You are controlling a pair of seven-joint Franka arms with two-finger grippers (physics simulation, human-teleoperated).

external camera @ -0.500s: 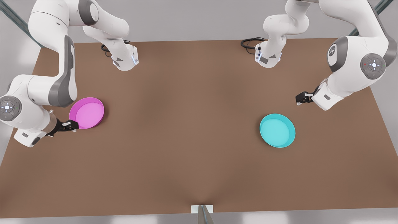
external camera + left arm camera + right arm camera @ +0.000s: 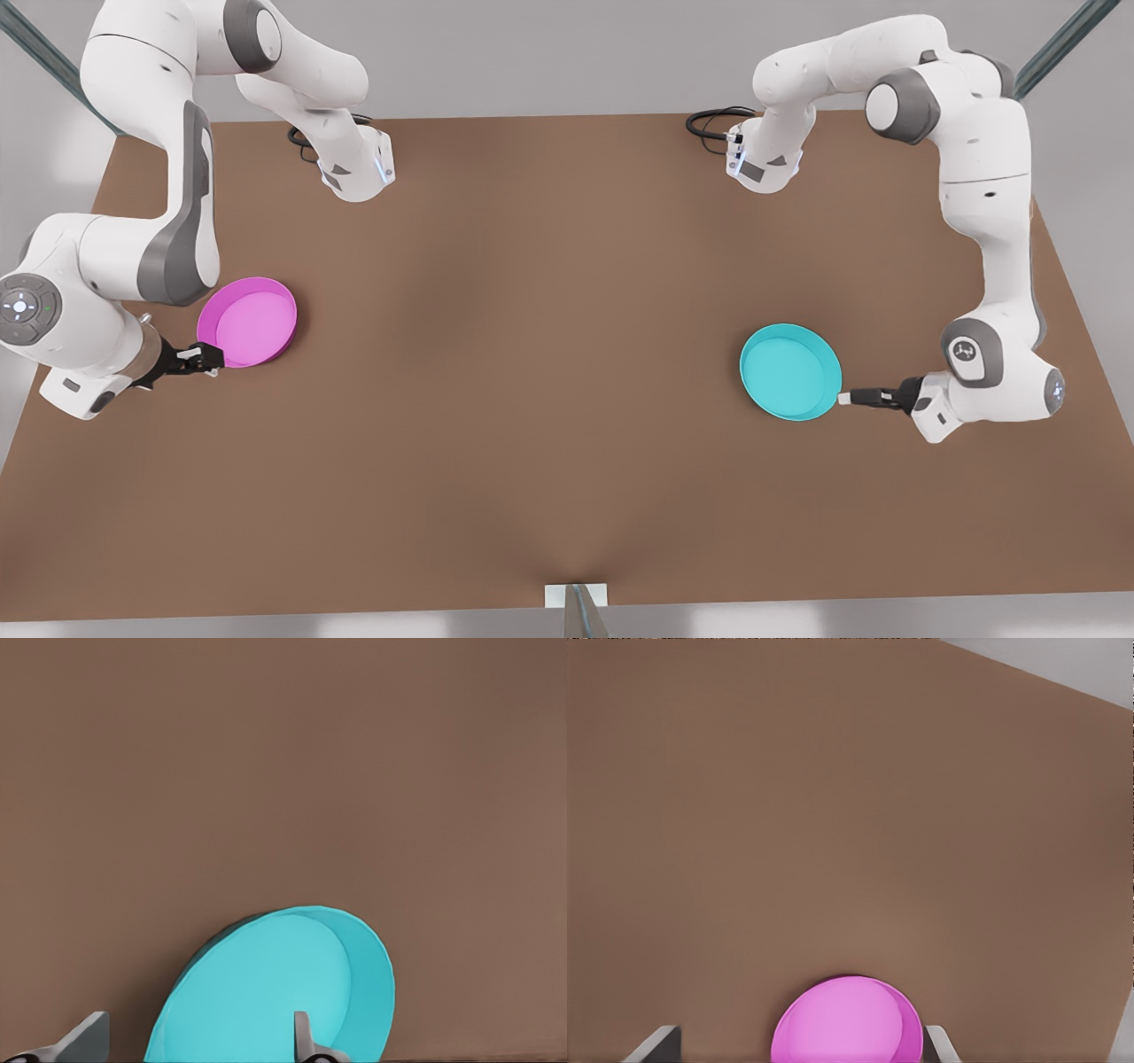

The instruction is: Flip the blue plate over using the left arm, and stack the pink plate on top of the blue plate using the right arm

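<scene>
Two plates lying rim-up, a gripper near each rim

Front view: the left gripper is touching the blue plate; the right gripper is held above the table by the pink plate.
Wrist views: the fingers, cut off by the frame, are standing apart astride each plate, both dishes lying bare inside.

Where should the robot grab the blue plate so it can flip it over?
Probably by the thin raised rim of the blue plate, on the edge toward the front view's right. The plate lies flat and open side up, so only the rim offers a pinch. The left gripper is there, fingers open, at table height.
</scene>
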